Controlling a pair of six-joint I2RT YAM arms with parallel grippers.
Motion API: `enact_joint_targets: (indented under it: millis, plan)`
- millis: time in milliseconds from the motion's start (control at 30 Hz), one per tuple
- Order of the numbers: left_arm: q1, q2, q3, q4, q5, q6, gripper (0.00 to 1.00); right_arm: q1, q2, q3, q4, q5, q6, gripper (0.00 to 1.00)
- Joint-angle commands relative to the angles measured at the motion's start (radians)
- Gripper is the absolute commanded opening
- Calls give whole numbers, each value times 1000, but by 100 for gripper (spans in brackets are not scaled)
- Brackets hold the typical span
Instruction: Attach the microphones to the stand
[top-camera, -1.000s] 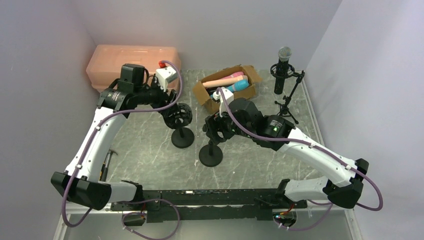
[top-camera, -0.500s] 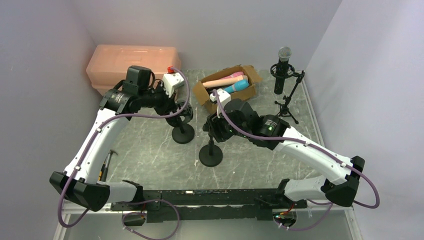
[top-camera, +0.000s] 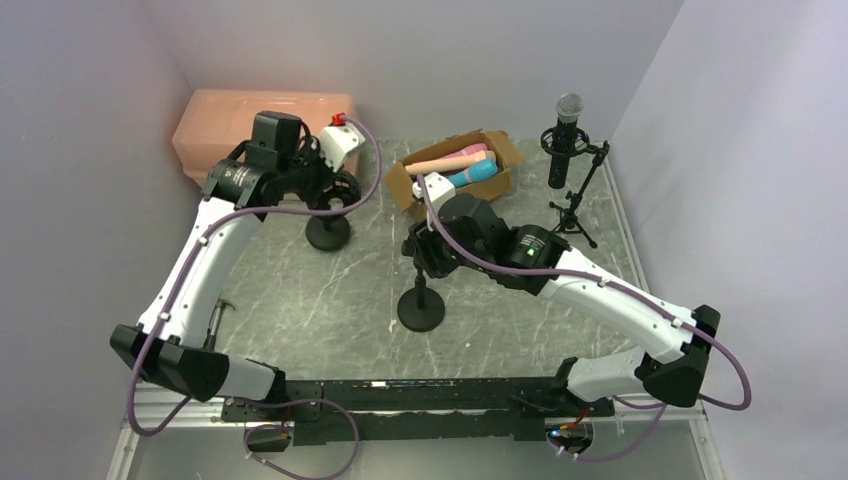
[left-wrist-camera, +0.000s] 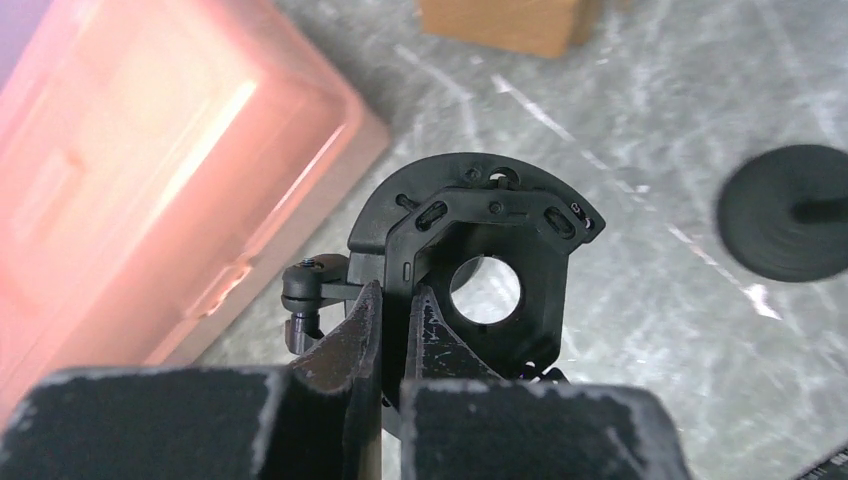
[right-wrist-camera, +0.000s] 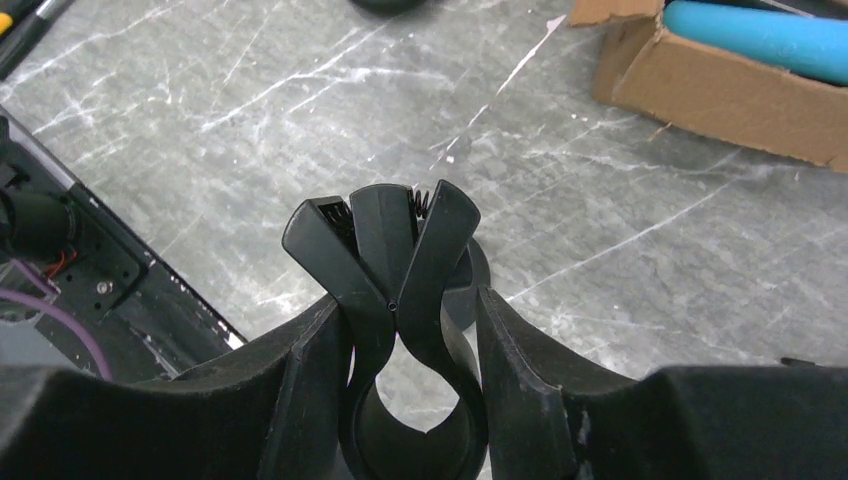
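Peach, pink and teal microphones lie in a cardboard box; the teal microphone also shows in the right wrist view. My left gripper is shut on the black holder plate of one stand, whose round base sits by the pink case. My right gripper is closed on the black spring clip atop the nearer stand, with a finger pressed against each side of it.
A pink plastic case stands at the back left. At the back right, a tripod stand holds a black microphone with a silver mesh head. A round black base lies right of the left gripper. A hand tool lies near the left arm.
The left gripper shut on its stand's holder and moved that stand back and left toward the pink case. The right gripper's fingers closed in on the near stand's clip.
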Motion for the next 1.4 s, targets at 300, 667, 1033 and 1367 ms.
enact_joint_targets:
  millis: [300, 667, 1033, 1367]
  plan:
    - [231, 133, 125, 89, -27, 43, 0, -9, 200, 248, 179, 142, -117, 27]
    - [252, 105, 181, 163, -106, -43, 99, -125, 404, 465, 268, 55, -138, 22]
    - [252, 19, 238, 57, -30, -179, 99, -198, 621, 673, 330, -52, -109, 20]
    - [252, -103, 85, 32, 64, -247, 99, -207, 762, 804, 349, -28, -98, 20]
